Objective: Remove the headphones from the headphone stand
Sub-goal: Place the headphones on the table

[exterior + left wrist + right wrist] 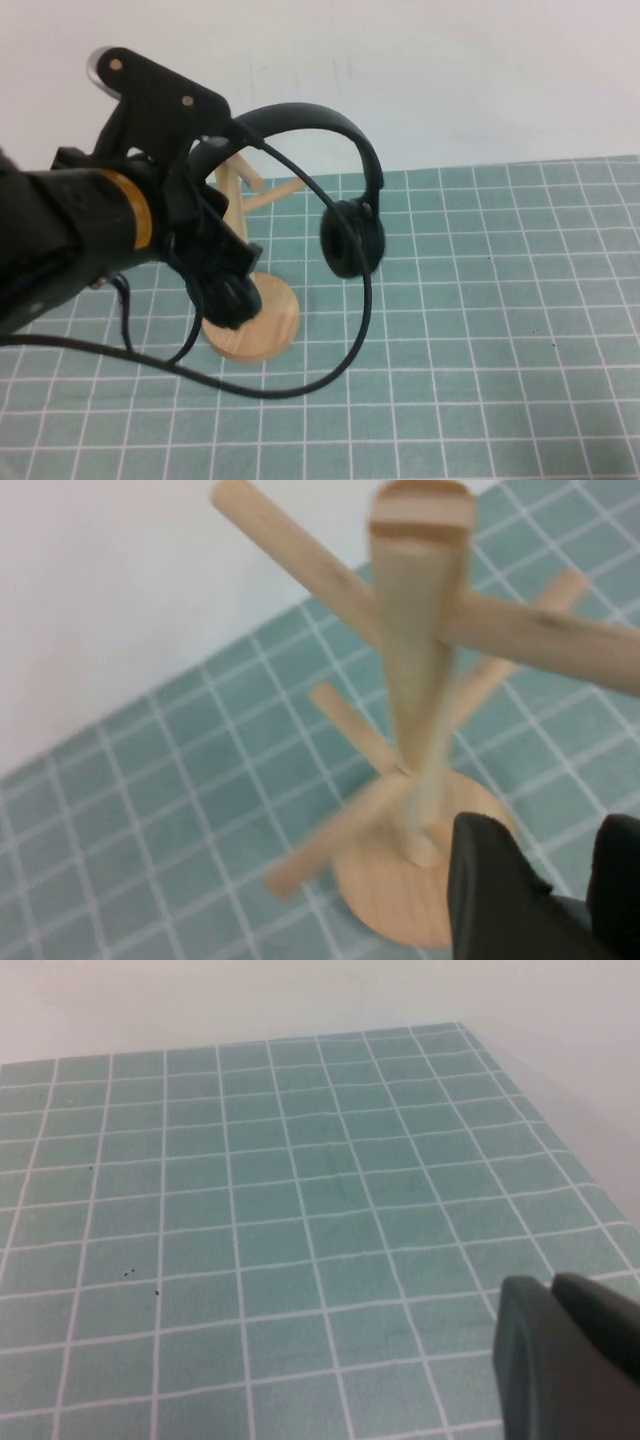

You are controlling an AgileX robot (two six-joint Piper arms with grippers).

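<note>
The black headphones (350, 237) hang in the air just right of the wooden headphone stand (265, 325), clear of its pegs. Their headband (300, 112) arches over to my left gripper (232, 285), which is shut on their left side above the stand's base. That side's ear cup is hidden behind the gripper. In the left wrist view the stand (420, 680) is bare, and my left gripper (560, 865) is beside its disc base. My right gripper (550, 1288) is shut and empty, low over bare mat, and is out of the high view.
A green grid mat (500, 300) covers the table, and a white wall stands behind it. A thin black cable (250, 390) loops from the left arm's side across the mat in front of the stand and up past the right ear cup to the top of the left gripper.
</note>
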